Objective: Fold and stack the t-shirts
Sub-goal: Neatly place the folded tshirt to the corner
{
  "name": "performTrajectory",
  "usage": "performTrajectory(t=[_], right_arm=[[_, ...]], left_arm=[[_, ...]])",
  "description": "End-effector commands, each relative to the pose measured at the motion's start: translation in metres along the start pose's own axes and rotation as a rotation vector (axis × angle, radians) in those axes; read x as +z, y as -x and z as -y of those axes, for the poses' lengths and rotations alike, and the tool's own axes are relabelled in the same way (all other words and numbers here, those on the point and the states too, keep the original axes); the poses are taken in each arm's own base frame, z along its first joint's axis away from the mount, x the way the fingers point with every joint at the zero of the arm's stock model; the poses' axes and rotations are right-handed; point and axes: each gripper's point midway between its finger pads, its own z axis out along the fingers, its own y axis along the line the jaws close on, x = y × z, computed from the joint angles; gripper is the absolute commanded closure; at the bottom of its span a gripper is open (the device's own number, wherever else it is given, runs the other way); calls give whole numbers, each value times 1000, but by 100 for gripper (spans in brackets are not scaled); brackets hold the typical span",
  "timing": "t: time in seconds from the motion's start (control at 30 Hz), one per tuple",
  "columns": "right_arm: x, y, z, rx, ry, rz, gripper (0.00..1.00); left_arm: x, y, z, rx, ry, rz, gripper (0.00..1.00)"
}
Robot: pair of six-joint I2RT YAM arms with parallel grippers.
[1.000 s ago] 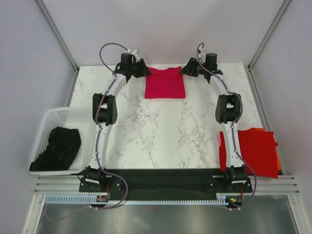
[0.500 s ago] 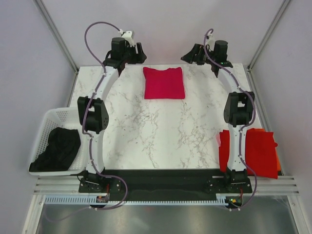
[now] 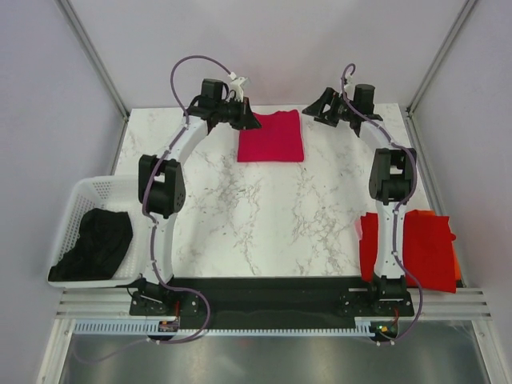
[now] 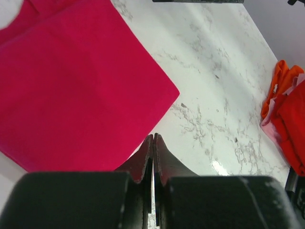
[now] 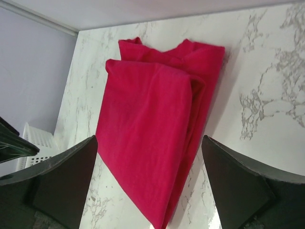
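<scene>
No legible text, labels, brand marks, numbers or signs in any of the three views.

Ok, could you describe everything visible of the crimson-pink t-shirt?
The crimson-pink t-shirt is soft, plain cloth, folded into a rectangle with layered edges, its collar toward the far side. It lies flat at the far middle of the marble table. The shut left gripper and open right gripper are near, neither holding it.
</scene>
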Motion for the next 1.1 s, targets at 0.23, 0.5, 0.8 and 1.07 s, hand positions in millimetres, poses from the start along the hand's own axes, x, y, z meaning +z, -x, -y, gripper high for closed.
performTrajectory(t=[0.23, 0.5, 0.8, 1.07], right_arm=[[15, -39, 20, 40, 44, -76, 2], [33, -71, 42, 78, 1, -140, 4], [52, -109, 47, 128, -24, -203, 5], [57, -136, 55, 182, -54, -242, 7]], left_arm=[[30, -37, -35, -83, -22, -51, 98], [44, -70, -64, -144, 34, -103, 98], [41, -112, -103, -179, 213, -203, 98], [44, -124, -105, -195, 213, -228, 98]])
